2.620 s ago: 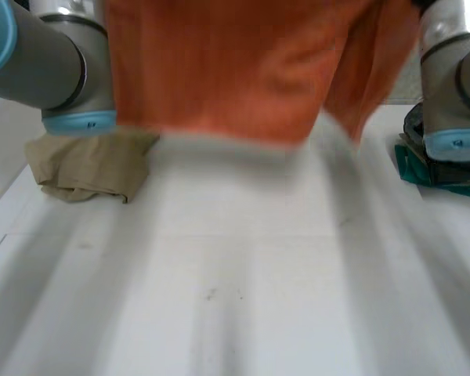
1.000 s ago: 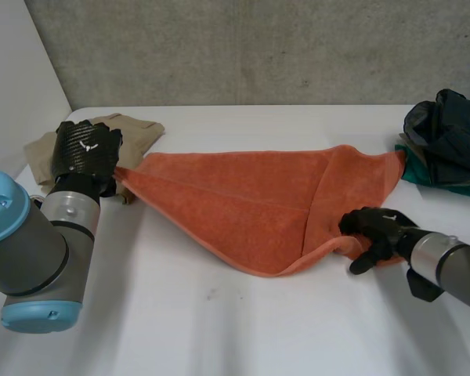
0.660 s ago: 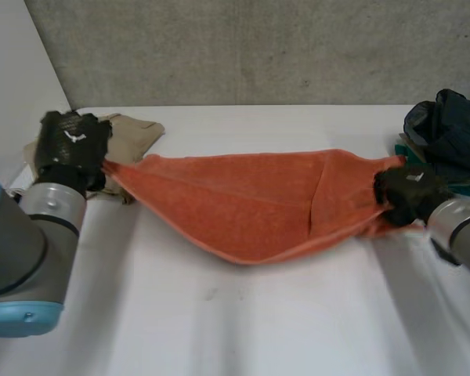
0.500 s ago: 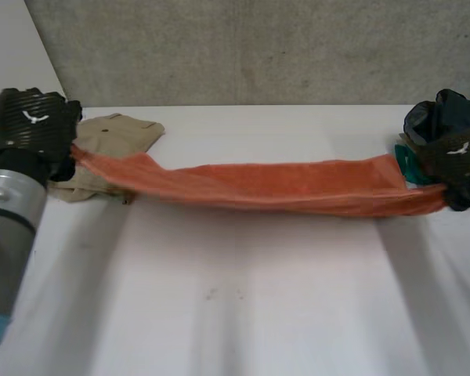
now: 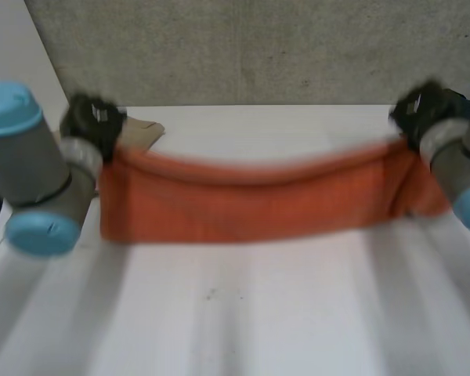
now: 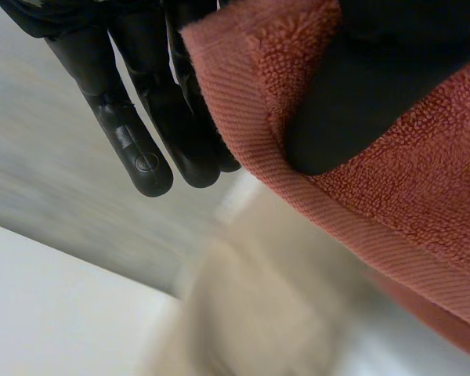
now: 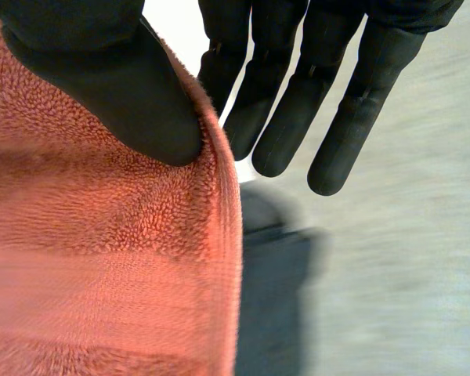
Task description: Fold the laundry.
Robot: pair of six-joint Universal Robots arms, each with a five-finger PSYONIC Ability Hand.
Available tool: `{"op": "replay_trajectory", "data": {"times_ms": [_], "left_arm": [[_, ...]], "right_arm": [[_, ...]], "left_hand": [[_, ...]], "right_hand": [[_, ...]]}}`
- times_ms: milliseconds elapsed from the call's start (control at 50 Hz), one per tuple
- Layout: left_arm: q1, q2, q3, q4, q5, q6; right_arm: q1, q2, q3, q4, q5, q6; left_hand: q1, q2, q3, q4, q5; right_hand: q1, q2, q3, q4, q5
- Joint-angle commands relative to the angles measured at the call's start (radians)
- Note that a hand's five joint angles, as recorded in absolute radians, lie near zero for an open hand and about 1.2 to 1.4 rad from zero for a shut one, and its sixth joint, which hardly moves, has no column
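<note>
An orange towel (image 5: 251,204) hangs stretched between my two hands above the white table (image 5: 243,313), its lower edge drooping toward the tabletop. My left hand (image 5: 94,121) holds the towel's left top corner. In the left wrist view its thumb (image 6: 360,94) pinches the towel's hem (image 6: 423,204) against the fingers (image 6: 141,133). My right hand (image 5: 419,110) holds the right top corner. In the right wrist view its thumb (image 7: 117,86) presses the towel (image 7: 102,258) against straight fingers (image 7: 298,102).
A tan garment (image 5: 145,127) lies at the table's back left, behind my left hand, and also appears below the towel's edge as a tan garment (image 6: 258,305). A dark garment (image 7: 274,298) lies beyond the right hand. A concrete wall stands behind the table.
My right hand held the towel's right corner. Both hands then came down and slightly closer together, and the towel now hangs as a wide band.
</note>
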Motion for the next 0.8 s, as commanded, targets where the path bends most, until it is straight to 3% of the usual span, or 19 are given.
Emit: {"op": "replay_trajectory", "data": {"times_ms": [20, 60, 80, 120, 220, 440, 520, 620, 700, 800], "left_arm": [[0.012, -0.083, 0.334, 0.415, -0.038, 0.004], [0.015, -0.079, 0.356, 0.515, -0.053, 0.005], [0.010, -0.076, 0.362, 0.597, -0.070, 0.010], [0.004, -0.079, 0.359, 0.639, -0.087, 0.011], [0.007, -0.070, 0.302, 0.577, -0.099, -0.002], [0.009, -0.023, -0.118, 0.508, -0.080, -0.116], [0.010, -0.029, -0.225, 0.508, -0.057, -0.117], [0.015, -0.038, -0.293, 0.509, -0.037, -0.119], [0.019, -0.038, -0.298, 0.509, -0.038, -0.121], [0.035, -0.023, -0.302, 0.508, -0.041, -0.122]], "right_arm": [[0.001, -0.034, -0.086, -0.629, -0.011, 0.051], [0.003, -0.065, -0.060, -0.762, -0.026, 0.051], [0.003, -0.069, -0.055, -0.774, -0.032, 0.051], [0.004, -0.076, -0.052, -0.766, -0.046, 0.053], [0.038, -0.082, -0.005, -0.632, -0.074, 0.059], [0.044, -0.079, 0.233, -0.311, -0.082, 0.123], [0.027, -0.048, 0.313, -0.255, -0.124, 0.256], [-0.009, 0.038, 0.353, -0.240, -0.296, 0.469], [-0.063, 0.049, 0.360, -0.240, -0.368, 0.618], [-0.128, 0.047, 0.353, -0.240, -0.371, 0.776]], "left_hand": [[0.263, 0.195, 0.198, 0.192, 0.230], [0.263, 0.195, 0.198, 0.192, 0.230], [0.263, 0.195, 0.198, 0.192, 0.230], [0.263, 0.195, 0.198, 0.192, 0.230], [0.263, 0.195, 0.198, 0.192, 0.230], [0.263, 0.195, 0.198, 0.192, 0.230], [0.263, 0.195, 0.198, 0.192, 0.230], [0.263, 0.195, 0.198, 0.192, 0.230], [0.263, 0.195, 0.198, 0.192, 0.230], [0.263, 0.195, 0.198, 0.192, 0.230]], "right_hand": [[0.277, 0.212, 0.199, 0.194, 0.214], [0.277, 0.212, 0.199, 0.194, 0.214], [0.277, 0.212, 0.199, 0.194, 0.214], [0.277, 0.212, 0.199, 0.194, 0.214], [0.277, 0.212, 0.199, 0.194, 0.214], [0.277, 0.212, 0.199, 0.194, 0.214], [0.277, 0.212, 0.199, 0.194, 0.214], [0.277, 0.212, 0.199, 0.194, 0.214], [0.277, 0.212, 0.199, 0.194, 0.214], [-0.073, -0.139, -0.151, -0.157, -0.137]]}}
